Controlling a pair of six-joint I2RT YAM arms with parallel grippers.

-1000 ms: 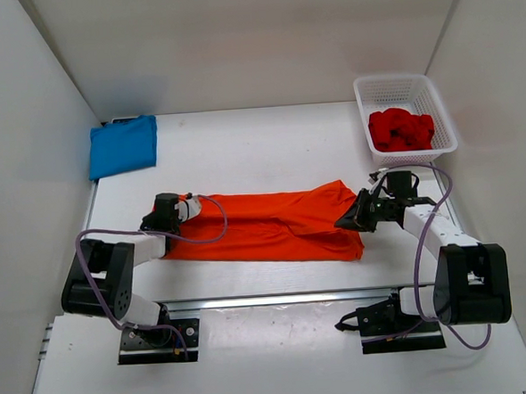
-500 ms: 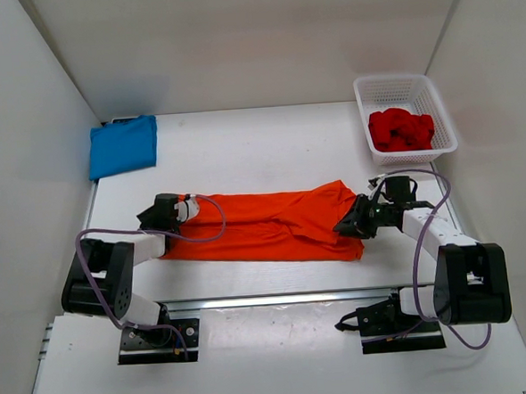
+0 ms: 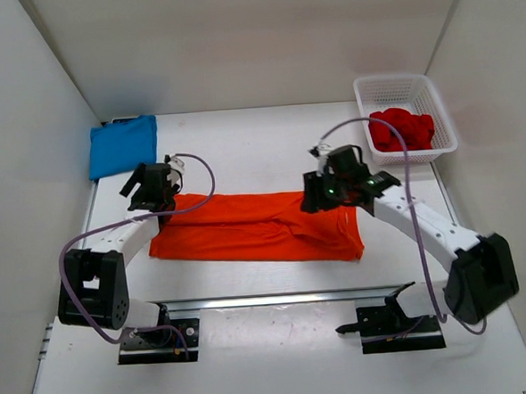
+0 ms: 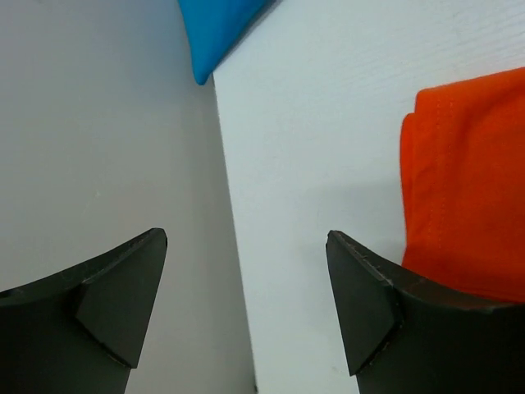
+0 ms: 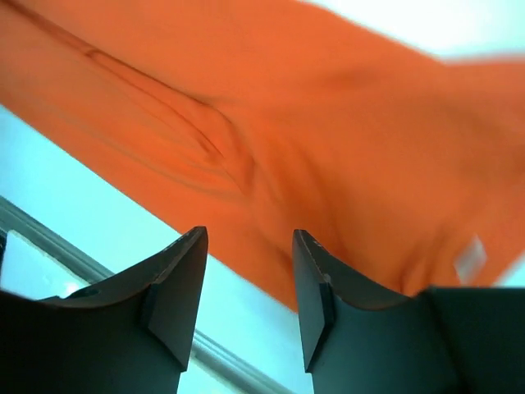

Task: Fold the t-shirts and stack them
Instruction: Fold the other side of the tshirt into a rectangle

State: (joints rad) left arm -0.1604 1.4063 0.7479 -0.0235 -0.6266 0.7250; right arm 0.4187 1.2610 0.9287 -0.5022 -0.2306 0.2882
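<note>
2 releases: left gripper (image 4: 246, 246) and right gripper (image 5: 248, 240), jaws spread, just lifted off orange t-shirt (image 3: 256, 226); fold seems done; blue t-shirt (image 3: 123, 145) at 10 o'clock.

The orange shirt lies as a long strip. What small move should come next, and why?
Probably lower the right gripper onto the wrinkled part right of the orange shirt's middle, to smooth the strip. That gripper and the left gripper hang open and empty near its ends.
</note>
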